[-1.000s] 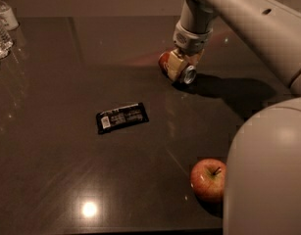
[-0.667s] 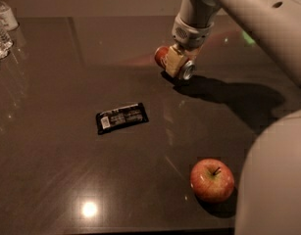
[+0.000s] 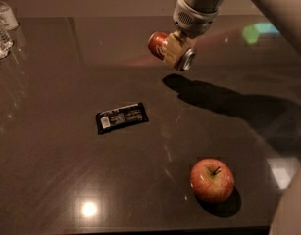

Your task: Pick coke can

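Note:
The coke can [image 3: 159, 43] is red with white lettering and a silver end facing lower right. It lies sideways in my gripper [image 3: 173, 51], lifted clear above the dark table [image 3: 52, 146], with its shadow cast on the tabletop below and to the right. The gripper's tan fingers [image 3: 172, 50] are shut around the can's middle. My arm comes in from the upper right.
A black snack bar wrapper [image 3: 122, 117] lies flat at the table's middle. A red-yellow apple [image 3: 212, 179] stands near the front right. Clear water bottles [image 3: 2, 23] stand at the far left edge. The arm's pale body shows at the right edge.
The gripper has risen with the coke can in it, lifting it off the table. The arm's body has drawn away to the right, uncovering the apple.

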### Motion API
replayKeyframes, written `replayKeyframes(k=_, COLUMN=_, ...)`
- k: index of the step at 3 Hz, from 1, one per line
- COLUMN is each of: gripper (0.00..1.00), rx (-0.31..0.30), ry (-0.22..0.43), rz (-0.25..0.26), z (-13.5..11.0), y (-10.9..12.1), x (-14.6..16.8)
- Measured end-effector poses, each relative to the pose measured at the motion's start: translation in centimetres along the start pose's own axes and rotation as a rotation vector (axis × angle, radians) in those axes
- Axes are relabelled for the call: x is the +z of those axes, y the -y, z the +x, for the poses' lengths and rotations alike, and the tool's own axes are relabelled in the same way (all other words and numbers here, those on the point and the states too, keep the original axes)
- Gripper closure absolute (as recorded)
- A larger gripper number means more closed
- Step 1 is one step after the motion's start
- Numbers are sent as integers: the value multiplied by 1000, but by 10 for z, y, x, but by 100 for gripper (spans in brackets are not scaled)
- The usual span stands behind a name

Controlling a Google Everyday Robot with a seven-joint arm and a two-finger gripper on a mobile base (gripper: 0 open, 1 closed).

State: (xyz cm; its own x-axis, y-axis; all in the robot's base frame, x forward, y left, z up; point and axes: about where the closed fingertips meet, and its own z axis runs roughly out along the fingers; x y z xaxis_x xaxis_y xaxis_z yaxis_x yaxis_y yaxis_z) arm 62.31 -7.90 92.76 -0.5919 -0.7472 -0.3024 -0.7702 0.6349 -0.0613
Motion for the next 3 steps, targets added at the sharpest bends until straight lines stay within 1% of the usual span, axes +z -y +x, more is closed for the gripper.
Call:
replayKeyframes(k=1, gripper=100, rx=-61, ry=40, rz=2, z=-6, y=-11, x=-26)
replayKeyframes(k=2, gripper=100, rx=-95, ry=71, rz=3, z=-6, y=-16, x=-44)
replayKeyframes(k=3, gripper=100, rx=-131, ry=111, rz=17, z=-7, y=-16, x=-66)
